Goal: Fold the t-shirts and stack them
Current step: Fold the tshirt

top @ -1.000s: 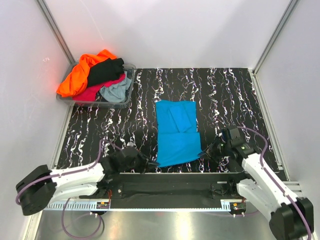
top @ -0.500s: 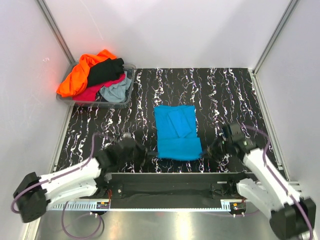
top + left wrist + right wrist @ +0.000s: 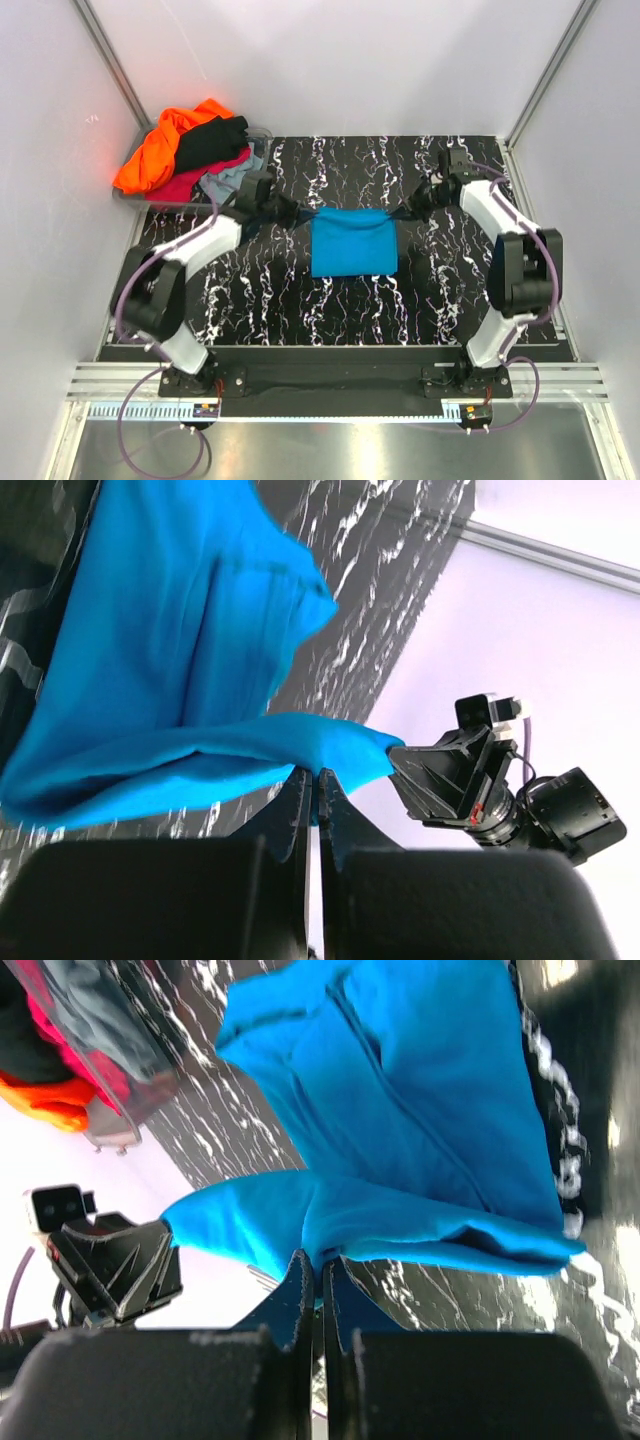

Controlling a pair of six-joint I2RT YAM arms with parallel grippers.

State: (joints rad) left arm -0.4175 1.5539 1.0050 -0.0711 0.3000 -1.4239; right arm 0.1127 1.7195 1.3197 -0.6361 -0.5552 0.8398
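Left pincer point(image 3: 292, 213) and right pincer point(image 3: 404, 212) are each clenched on an upper corner of the turquoise-blue t-shirt point(image 3: 350, 245). That edge is stretched between them just above frame centre, and the lower part lies on the marbled desk point(image 3: 450, 290). The orange t-shirt point(image 3: 160, 150), black t-shirt point(image 3: 212, 140), crimson-pink t-shirt point(image 3: 185, 186) and grey t-shirt point(image 3: 232, 180) are heaped in the clear bin point(image 3: 254, 197) at upper left.

A clear plastic bin point(image 3: 247, 205) sits at the ten o'clock corner of the black, white-veined table point(image 3: 440, 290). White walls point(image 3: 350, 70) enclose it; a metal rail point(image 3: 330, 408) runs at six o'clock.
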